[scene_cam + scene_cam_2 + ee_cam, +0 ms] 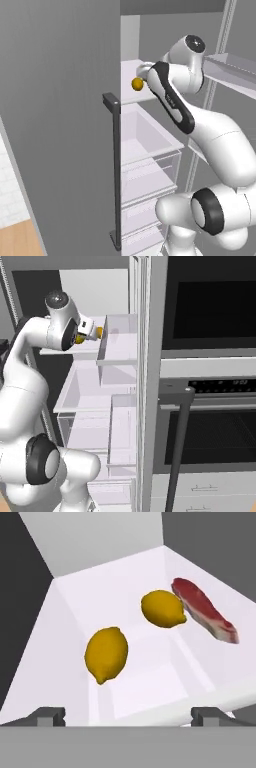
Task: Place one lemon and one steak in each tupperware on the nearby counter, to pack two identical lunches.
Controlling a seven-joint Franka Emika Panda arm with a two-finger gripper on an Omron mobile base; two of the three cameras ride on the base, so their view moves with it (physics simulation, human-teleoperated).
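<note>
Two yellow lemons lie on a white fridge shelf (150,682): the nearer lemon (106,654) at centre left, the farther lemon (162,608) beyond it to the right. One red-brown steak (205,617) lies right beside the farther lemon, along the shelf's right side. My gripper (129,716) is open, its fingertips (50,715) wide apart in front of the shelf edge, short of the nearer lemon and touching nothing. From the base, a lemon (137,84) (99,332) shows just by the hand at the upper shelf. The tupperware and the counter are out of view.
The open fridge door (60,125) with its dark vertical handle (116,170) stands to the arm's left. Clear drawers (150,165) sit below the shelf. A built-in oven (210,306) stands right of the fridge; the dark handle there is on the fridge's right door.
</note>
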